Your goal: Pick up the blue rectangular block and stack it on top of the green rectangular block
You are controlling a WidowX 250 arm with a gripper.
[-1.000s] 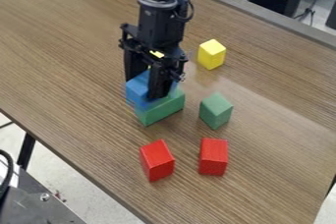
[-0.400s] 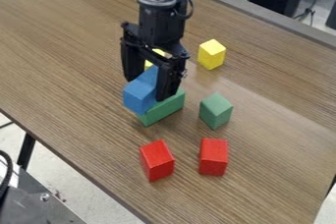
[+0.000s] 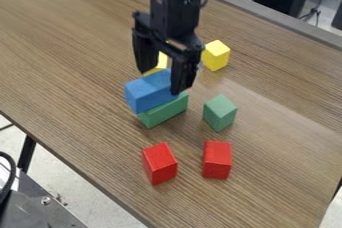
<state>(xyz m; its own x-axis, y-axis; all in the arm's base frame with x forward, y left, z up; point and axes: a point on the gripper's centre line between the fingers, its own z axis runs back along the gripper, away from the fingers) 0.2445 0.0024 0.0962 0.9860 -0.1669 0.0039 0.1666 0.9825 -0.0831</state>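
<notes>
The gripper [image 3: 159, 82] is at the blue block [image 3: 148, 92]; its jaws are parted, released from the block. The blue block rests on the long green block [image 3: 163, 111], directly below the jaws. One yellow block [image 3: 161, 63] shows between the jaws. To their right in view: a second yellow block [image 3: 216, 55]; lower right, an upright green block [image 3: 220, 113]. Further below, two red blocks [image 3: 159, 163] stand apart on the counter [image 3: 280, 137].
</notes>
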